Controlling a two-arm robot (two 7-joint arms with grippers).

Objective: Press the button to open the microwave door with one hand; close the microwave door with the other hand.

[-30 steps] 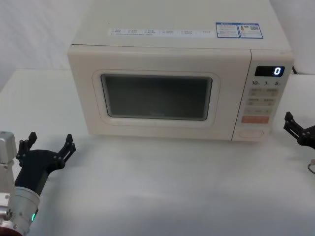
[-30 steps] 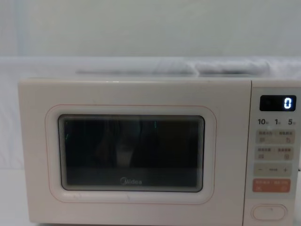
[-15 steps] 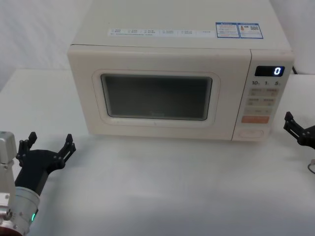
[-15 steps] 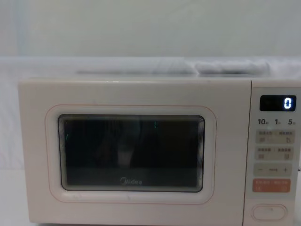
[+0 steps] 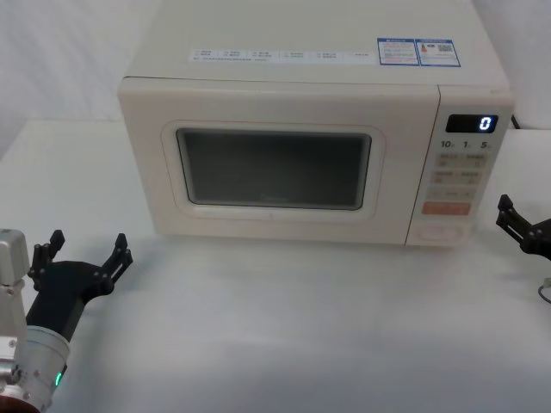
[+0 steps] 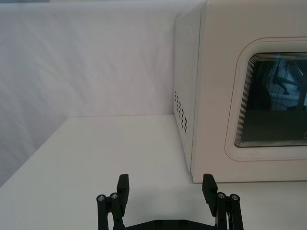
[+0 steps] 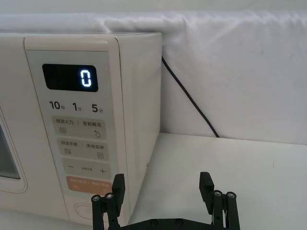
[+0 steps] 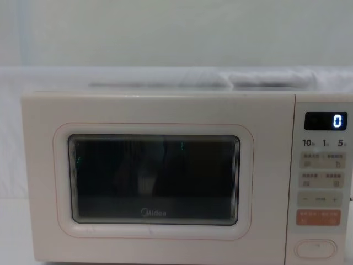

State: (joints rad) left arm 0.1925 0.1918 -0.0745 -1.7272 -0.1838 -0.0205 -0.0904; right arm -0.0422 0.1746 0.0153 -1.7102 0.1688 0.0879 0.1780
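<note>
A white table [image 5: 284, 335] runs up to a white cloth backdrop [image 6: 91, 62] that hangs in soft folds behind everything, and a black cord [image 7: 189, 98] trails down that cloth to the tabletop behind the microwave [image 5: 314, 155]. The microwave stands at the middle of the table, cream all over, with labels along its top and a lit "0" on the display [image 8: 326, 120]. The door [image 8: 157, 176] is shut flush with the body, its dark window ringed by a thin pink line with the Midea logo under the glass. The left gripper [image 5: 82, 254] rests low over the bare table with its black fingers spread wide and nothing between them; the microwave's vented left side lies ahead of it and a little to its right, well apart, with open tabletop between. The right gripper [image 7: 163, 187] hovers just beside the microwave's front right corner, fingers likewise spread and empty. The control panel is ahead of it and to its left, and the button [image 8: 315, 249], a wide cream pill at the bottom of that panel under the orange key [image 8: 318, 217], sits near the right gripper's left finger without touching it. To that gripper's right, the table is bare up to the cloth.
</note>
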